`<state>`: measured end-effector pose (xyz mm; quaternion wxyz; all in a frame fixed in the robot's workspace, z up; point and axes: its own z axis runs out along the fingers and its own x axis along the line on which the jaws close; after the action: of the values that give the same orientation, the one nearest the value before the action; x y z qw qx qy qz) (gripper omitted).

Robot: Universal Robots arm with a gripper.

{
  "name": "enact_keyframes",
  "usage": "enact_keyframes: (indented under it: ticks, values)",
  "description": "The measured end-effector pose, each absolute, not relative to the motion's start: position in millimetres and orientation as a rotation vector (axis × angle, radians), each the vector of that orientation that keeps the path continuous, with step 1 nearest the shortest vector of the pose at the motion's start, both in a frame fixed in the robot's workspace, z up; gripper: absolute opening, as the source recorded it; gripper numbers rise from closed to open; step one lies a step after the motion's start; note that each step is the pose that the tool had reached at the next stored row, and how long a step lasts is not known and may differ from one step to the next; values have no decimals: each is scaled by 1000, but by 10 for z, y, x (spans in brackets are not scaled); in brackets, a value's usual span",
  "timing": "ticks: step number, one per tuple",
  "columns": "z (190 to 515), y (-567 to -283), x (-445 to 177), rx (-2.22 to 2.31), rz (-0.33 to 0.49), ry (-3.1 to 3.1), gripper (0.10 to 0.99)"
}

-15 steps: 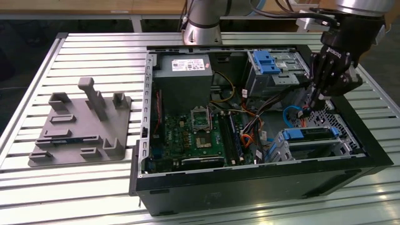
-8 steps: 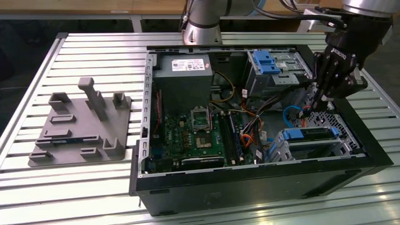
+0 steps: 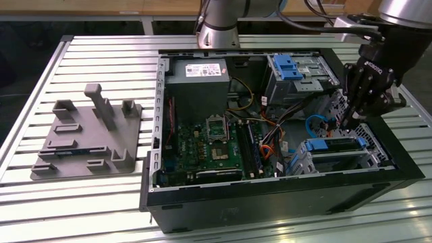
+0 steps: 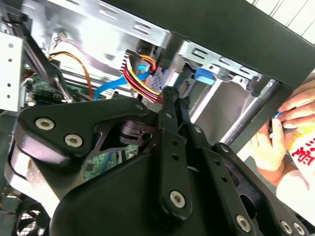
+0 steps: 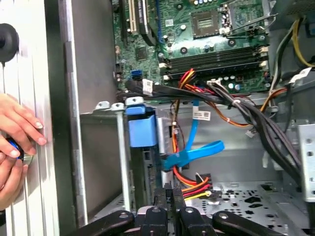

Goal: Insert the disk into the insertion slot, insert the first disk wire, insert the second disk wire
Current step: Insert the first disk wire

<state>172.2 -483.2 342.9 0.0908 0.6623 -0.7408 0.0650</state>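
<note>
In the exterior view the disk (image 3: 335, 145), with its blue carrier, lies inside the insertion slot (image 3: 337, 161), a silver cage at the case's near right corner. My gripper (image 3: 349, 120) hangs just above and behind the cage, fingers nearly closed. In both wrist views the fingertips (image 5: 170, 196) (image 4: 171, 93) sit close to a blue flat wire (image 5: 194, 152) (image 4: 112, 87) and a red-yellow-black wire bundle (image 5: 197, 186) (image 4: 140, 78). Something is most likely pinched between them. The carrier's blue end (image 5: 141, 129) stands beside the cage wall (image 5: 98, 162).
The open computer case holds a motherboard (image 3: 216, 147), a power supply (image 3: 196, 71) and a taller bay with a blue latch (image 3: 287, 68). A grey fixture (image 3: 88, 136) lies on the slatted table. A person's hands (image 5: 15, 142) (image 4: 275, 142) rest just outside the case wall.
</note>
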Motion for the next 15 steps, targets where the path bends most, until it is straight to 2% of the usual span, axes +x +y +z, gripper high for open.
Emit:
enact_keyframes:
  ticks: [15]
  values:
    - [3424,-5053,1720,2068,-11,-2304,165]
